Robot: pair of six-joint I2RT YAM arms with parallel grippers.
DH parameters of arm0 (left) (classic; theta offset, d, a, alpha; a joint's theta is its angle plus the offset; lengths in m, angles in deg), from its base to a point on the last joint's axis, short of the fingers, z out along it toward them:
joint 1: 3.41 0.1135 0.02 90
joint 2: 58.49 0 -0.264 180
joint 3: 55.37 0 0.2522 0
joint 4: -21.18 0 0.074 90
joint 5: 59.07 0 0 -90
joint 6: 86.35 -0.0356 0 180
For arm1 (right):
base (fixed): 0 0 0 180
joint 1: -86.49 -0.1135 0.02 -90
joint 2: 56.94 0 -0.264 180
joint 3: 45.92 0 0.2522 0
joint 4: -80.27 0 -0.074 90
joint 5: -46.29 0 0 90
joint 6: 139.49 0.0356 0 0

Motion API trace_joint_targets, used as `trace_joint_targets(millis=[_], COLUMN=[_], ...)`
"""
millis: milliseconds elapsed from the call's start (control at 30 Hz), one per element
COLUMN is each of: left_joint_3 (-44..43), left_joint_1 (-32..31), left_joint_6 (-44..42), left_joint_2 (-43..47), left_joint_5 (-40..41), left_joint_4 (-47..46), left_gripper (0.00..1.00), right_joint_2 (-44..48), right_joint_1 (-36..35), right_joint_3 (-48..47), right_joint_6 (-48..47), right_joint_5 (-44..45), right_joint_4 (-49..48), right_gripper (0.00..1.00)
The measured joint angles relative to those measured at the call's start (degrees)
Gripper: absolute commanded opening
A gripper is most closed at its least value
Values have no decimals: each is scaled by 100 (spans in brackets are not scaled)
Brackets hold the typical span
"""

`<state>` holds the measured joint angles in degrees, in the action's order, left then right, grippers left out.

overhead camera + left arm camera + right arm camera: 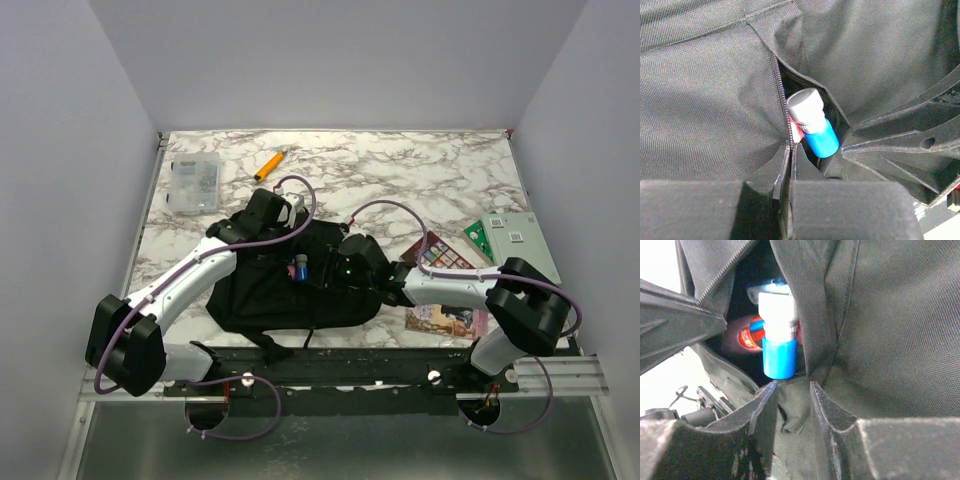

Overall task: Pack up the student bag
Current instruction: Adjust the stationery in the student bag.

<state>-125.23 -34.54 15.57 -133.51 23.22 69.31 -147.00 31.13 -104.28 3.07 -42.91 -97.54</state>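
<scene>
The student bag [262, 297] is a large black fabric backpack lying flat between the two arms. Its zipped opening [790, 80] gapes, and a blue tube with a grey cap [812, 122] pokes out of it. Behind the tube [779, 340] a red item [747, 337] lies inside the bag. My left gripper [790, 150] is shut on the zipper edge of the opening. My right gripper [792, 385] sits at the opposite lip, its fingers pressed on a fold of bag fabric [795, 410]. In the top view both grippers, left [288, 243] and right [328, 270], meet over the bag's middle.
A clear plastic box [194, 183] and an orange marker [268, 165] lie at the back left. To the right are a colourful book [445, 252], a green-and-white card [512, 240] and a booklet [445, 320] under the right arm. The marble table [400, 170] is walled in on three sides.
</scene>
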Motion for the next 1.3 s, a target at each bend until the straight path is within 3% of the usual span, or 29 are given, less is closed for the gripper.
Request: trace_joint_targets(millis=[167, 367, 600, 833, 1067, 1200, 1300], left_joint_3=[24, 31, 31, 33, 33, 33, 33], left_joint_1=[-13, -50, -50, -70, -87, -87, -87], left_joint_6=[0, -4, -11, -9, -7, -7, -7], left_joint_2=[0, 0, 0, 2, 0, 2, 0], left_joint_5=[0, 2, 4, 2, -4, -22, -22], left_joint_4=[-9, -11, 0, -2, -2, -2, -2], left_gripper=[0, 0, 0, 0, 0, 0, 0], right_joint_2=[-107, -861, -1517, -1134, -175, -17, -70], right_joint_1=[-4, -15, -15, -24, -74, -466, -922], right_joint_3=[-275, -1316, -1827, -1611, -1036, -466, -341], right_joint_6=[-131, -492, -649, -667, -470, -157, -52], right_joint_5=[247, 282, 157, 122, 26, -35, 39], right_joint_4=[31, 140, 179, 525, 1036, 911, 839], right_gripper=[25, 25, 25, 29, 56, 64, 64])
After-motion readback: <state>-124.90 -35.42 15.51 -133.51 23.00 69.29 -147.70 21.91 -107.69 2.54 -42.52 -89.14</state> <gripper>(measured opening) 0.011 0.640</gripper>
